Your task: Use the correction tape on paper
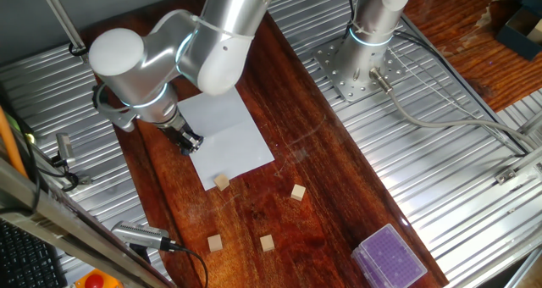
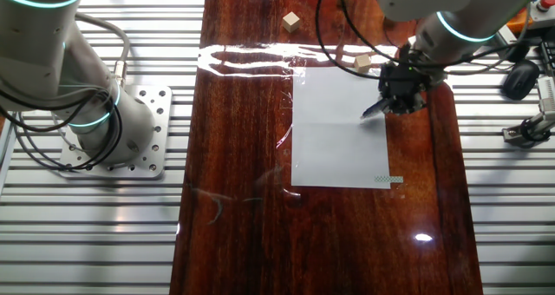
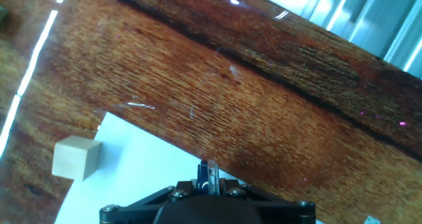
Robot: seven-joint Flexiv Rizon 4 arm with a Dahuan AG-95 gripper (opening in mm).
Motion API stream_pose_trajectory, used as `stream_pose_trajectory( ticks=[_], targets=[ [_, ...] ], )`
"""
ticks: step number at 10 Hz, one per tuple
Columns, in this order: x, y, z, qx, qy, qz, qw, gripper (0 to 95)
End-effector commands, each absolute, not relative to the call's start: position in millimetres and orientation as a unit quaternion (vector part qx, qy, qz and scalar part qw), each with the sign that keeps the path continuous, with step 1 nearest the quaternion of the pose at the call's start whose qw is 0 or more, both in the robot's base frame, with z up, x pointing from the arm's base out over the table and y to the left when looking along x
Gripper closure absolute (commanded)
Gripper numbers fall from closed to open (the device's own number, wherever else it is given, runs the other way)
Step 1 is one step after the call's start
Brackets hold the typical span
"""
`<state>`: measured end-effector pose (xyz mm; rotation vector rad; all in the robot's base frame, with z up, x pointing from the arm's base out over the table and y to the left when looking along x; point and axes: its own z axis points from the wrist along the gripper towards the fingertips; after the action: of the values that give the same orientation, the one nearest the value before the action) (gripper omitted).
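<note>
A dark reddish wooden surface [image 1: 322, 178] is lying between ribbed metal panels, carrying the white paper [image 1: 230, 137] and several small tan wooden cubes [image 1: 297, 192], with a purple-topped clear box [image 1: 388, 258] sitting near one end. The hand [image 2: 392, 102] is hovering low over one long edge of the paper, gripping the dark blue correction tape [image 2: 375, 109], whose tip is angling down onto the sheet. In the hand view one cube [image 3: 77, 157] is resting at the paper's corner [image 3: 125, 165].

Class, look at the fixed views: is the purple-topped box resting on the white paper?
No: the purple-topped box sits on the wooden table, well apart from the paper.
</note>
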<state>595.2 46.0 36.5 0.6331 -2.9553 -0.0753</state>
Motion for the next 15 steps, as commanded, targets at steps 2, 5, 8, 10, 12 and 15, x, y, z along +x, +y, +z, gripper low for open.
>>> stream_pose_trajectory(
  ticks=[2,5,8,10,12,15],
  targets=[
    [595,46,37,0.194,-0.980,-0.022,0.046,95.0],
    [598,44,38,0.190,-0.981,-0.020,0.046,95.0],
    [609,40,43,0.186,-0.981,-0.024,0.044,95.0],
    [608,37,44,0.178,-0.983,-0.024,0.044,95.0],
    [601,33,43,0.173,-0.984,-0.024,0.044,95.0],
    [599,31,43,0.153,-0.987,-0.033,0.034,95.0]
  ],
)
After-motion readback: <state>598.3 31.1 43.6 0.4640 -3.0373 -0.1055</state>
